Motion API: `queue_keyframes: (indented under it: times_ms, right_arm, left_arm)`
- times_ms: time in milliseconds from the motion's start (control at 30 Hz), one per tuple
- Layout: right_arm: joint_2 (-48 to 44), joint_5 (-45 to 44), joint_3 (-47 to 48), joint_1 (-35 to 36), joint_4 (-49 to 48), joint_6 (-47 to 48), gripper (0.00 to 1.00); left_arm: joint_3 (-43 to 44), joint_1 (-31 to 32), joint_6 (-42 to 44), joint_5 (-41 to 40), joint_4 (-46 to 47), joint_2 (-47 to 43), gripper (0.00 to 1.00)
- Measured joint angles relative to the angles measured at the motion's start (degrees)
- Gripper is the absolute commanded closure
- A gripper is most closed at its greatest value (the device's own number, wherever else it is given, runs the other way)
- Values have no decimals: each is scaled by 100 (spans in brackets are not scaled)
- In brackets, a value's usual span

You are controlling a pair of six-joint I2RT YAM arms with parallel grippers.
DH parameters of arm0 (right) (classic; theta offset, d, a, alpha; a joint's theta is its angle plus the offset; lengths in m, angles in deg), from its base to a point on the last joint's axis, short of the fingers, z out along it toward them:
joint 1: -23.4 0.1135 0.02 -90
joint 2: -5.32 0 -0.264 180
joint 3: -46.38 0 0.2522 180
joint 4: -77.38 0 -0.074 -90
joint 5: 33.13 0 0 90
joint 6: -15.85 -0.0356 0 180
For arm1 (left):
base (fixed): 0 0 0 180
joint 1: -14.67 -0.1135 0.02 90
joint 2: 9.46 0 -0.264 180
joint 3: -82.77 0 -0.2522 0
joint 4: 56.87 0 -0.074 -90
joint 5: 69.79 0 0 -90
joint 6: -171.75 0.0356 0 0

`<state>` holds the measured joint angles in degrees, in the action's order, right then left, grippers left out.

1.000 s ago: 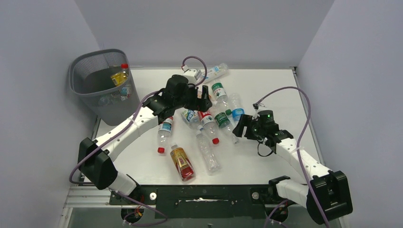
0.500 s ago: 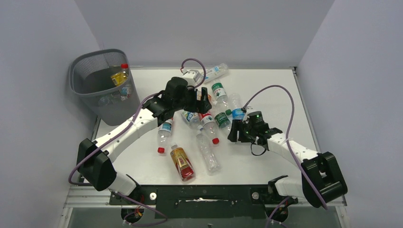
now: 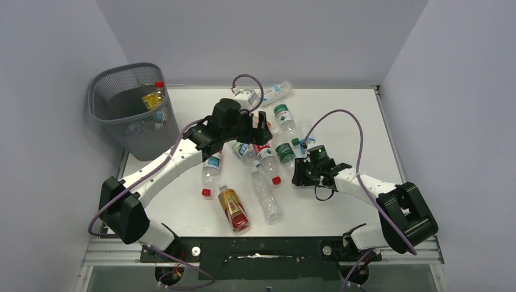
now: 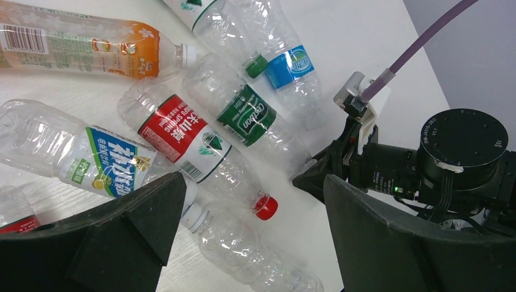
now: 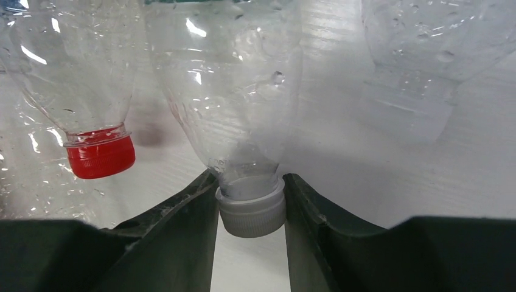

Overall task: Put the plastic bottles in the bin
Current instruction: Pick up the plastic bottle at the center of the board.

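Several plastic bottles lie in a heap at mid-table. My right gripper (image 5: 250, 180) is shut on the white cap (image 5: 252, 210) of a clear, green-labelled bottle (image 3: 283, 152) lying flat on the table. Beside it lies a red-labelled bottle (image 4: 182, 131) with a red cap (image 5: 100, 157). My left gripper (image 4: 254, 182) hangs open above the heap (image 3: 258, 125), holding nothing, over a clear unlabelled bottle (image 4: 243, 249). The bin (image 3: 100, 100) stands at the back left with a yellow bottle (image 3: 153, 96) inside.
An amber bottle (image 3: 233, 208) and a long clear bottle (image 3: 266, 194) lie near the front. One more bottle (image 3: 275, 92) lies at the back edge, and a blue-labelled one (image 3: 211, 167) under my left forearm. Grey walls close in on three sides.
My right arm has slid left towards the heap and its jaws have closed on the white cap. The left arm and its open jaws have not moved.
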<state>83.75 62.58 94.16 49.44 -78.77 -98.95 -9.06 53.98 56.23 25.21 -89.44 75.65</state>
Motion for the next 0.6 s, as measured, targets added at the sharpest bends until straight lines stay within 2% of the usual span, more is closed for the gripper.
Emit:
queue_keyframes:
  times_ms: [67, 133, 333, 600]
  right_arm:
    - [0, -57, 20, 0, 7, 22, 80]
    - [0, -94, 61, 0, 31, 37, 82]
    - [-221, -225, 116, 107, 236, 46, 82]
    - [-1541, -284, 122, 332, 551, 35, 81]
  left_arm:
    - [15, 2, 0, 4, 0, 31, 15]
    - [68, 4, 0, 15, 2, 98, 16]
    - [122, 4, -42, 107, 22, 256, 15]
    - [122, 37, -153, 188, 114, 275, 15]
